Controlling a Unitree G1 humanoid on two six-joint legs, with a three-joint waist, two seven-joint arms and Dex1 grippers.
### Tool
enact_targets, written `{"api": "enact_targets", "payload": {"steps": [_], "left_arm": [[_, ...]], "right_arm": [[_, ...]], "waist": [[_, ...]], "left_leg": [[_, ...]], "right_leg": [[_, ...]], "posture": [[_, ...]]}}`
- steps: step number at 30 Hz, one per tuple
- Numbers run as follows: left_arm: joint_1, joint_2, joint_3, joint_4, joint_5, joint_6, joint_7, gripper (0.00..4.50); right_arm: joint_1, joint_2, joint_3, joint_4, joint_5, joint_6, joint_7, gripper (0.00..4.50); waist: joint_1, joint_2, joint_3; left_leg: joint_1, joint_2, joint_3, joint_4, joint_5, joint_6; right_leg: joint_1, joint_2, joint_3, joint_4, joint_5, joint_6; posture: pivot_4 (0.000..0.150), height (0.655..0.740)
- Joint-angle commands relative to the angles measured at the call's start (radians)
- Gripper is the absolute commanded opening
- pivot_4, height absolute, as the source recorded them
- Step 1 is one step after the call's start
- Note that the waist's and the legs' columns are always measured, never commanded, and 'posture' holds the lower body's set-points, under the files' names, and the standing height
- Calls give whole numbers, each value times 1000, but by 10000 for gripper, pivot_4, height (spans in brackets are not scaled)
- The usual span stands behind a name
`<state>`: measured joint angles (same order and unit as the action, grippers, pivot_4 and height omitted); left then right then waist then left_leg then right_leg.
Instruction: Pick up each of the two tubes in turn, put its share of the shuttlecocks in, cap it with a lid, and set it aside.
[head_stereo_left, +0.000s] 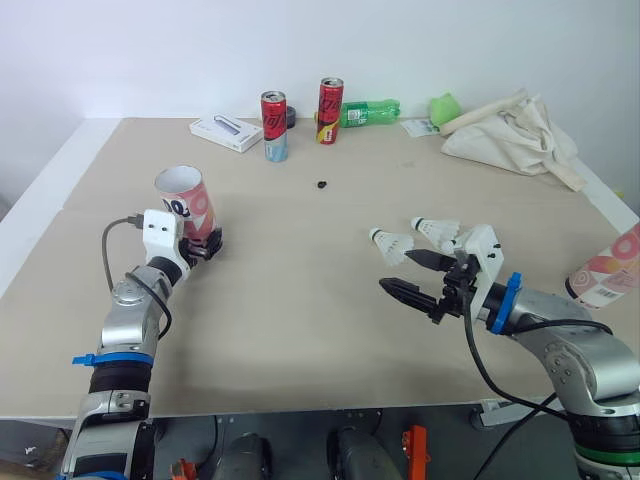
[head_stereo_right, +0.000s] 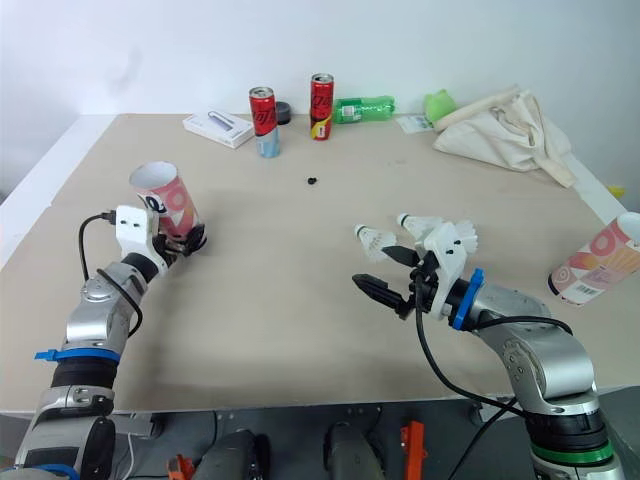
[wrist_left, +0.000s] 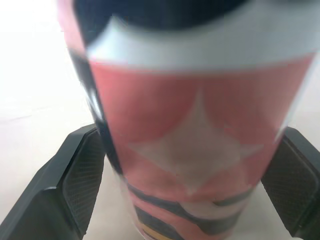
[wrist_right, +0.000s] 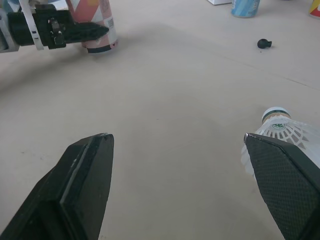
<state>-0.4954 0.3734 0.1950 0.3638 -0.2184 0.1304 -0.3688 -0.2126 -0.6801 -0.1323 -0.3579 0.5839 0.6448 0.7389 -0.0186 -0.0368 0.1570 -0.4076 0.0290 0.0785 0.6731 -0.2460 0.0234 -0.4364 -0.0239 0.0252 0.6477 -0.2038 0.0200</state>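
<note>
Left gripper (head_stereo_left: 203, 246) is open low around the tube (head_stereo_left: 185, 198), likely risking tipping; right gripper (head_stereo_left: 397, 270) is hanging spread, right of the tube.

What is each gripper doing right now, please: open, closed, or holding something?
Left gripper: open around the upright tube.
Right gripper: open, holding nothing.

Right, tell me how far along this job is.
Done: nothing; neither tube is capped. In hand: nothing yet; left tool is open around the first tube, upright, mouth open; right tool is open beside two shuttlecocks on the table. Left: fill and cap this tube, set it aside, then the second tube at the right edge.
</note>
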Motion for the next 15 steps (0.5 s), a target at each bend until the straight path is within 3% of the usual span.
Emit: {"api": "enact_targets", "payload": {"steps": [1,10,11,13,15], "left_arm": [[-26,7,19,-22,2,-31,20,43952],[-37,3,8,7,20,-46,38,43952],[-38,3,8,10,20,-44,39,38819],[-43,4,6,17,21,-33,40,33512],[-45,4,7,19,19,-31,39,33512]], "right_arm": [[-9,-9,-25,-23,7,-7,0,45000],[-4,-10,-30,-27,8,-4,-3,45000],[-4,-10,-30,-28,8,-4,-3,45000],[-4,-11,-30,-28,8,-4,-3,45000],[-3,-11,-30,-28,8,-4,-3,45000]], "waist": [[0,0,0],[0,0,0],[0,0,0],[0,0,0],[0,0,0]], "left_leg": [[0,0,0,0,0,0],[0,0,0,0,0,0],[0,0,0,0,0,0],[0,0,0,0,0,0],[0,0,0,0,0,0]], "right_leg": [[0,0,0,0,0,0],[0,0,0,0,0,0],[0,0,0,0,0,0],[0,0,0,0,0,0],[0,0,0,0,0,0]], "posture": [[1500,7324],[1500,7324],[1500,7324],[1500,7324],[1500,7324]]}}
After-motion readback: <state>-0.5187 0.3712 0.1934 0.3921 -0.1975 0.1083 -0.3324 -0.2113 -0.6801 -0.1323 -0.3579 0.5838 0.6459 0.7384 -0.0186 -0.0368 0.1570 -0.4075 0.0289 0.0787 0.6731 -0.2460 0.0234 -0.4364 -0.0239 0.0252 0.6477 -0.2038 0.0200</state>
